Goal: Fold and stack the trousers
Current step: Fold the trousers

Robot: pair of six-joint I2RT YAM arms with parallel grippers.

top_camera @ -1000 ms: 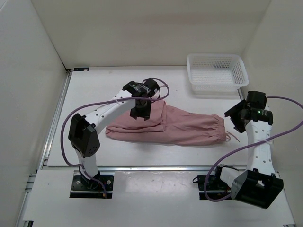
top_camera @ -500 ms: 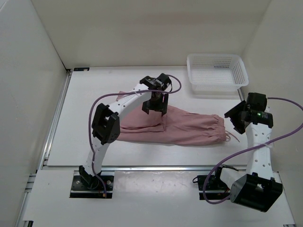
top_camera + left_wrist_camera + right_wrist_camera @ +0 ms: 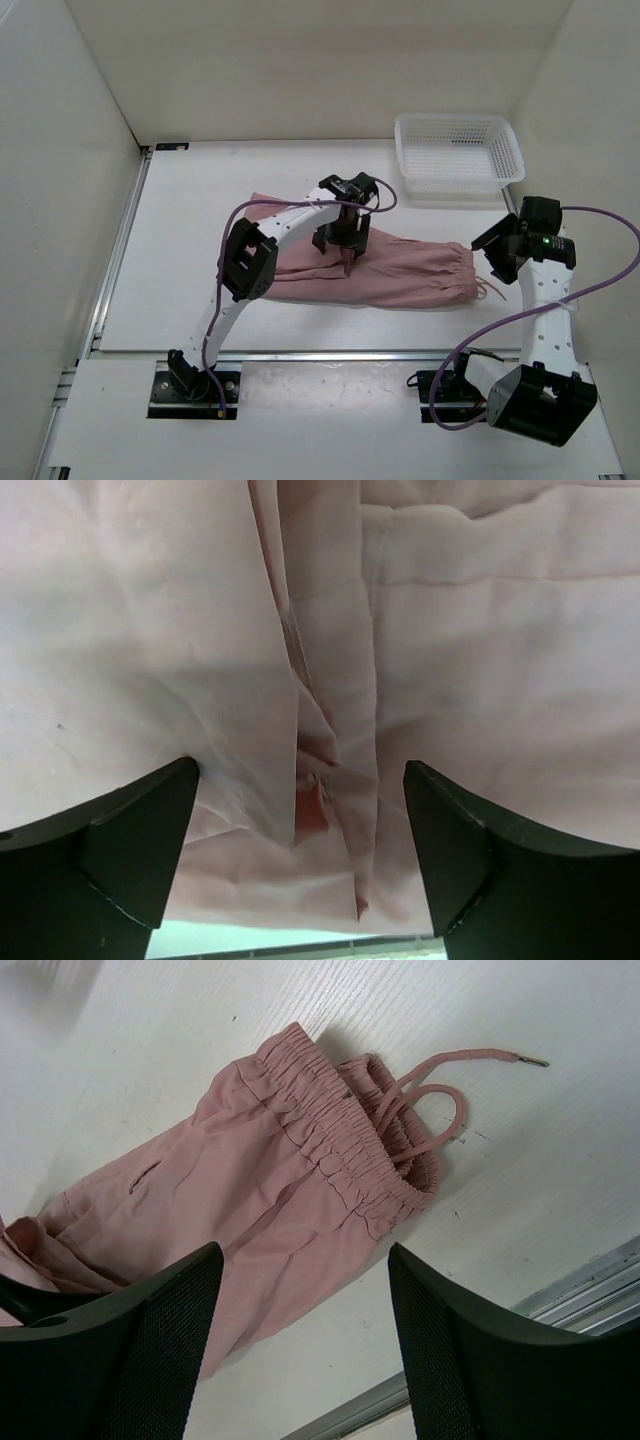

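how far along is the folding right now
Partly done. The trousers lie flat as one long strip, and the leg end looks doubled over toward the middle. In hand: the left gripper stands open right over those layers; the right gripper hovers open by the waistband, holding nothing. Still to do: folding the waistband end in and stacking.

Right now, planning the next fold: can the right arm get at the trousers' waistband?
Probably yes. The right pincer hangs open near the waistband of the trousers, with nothing standing between them. The left pincer is farther along the fabric, out of the way.
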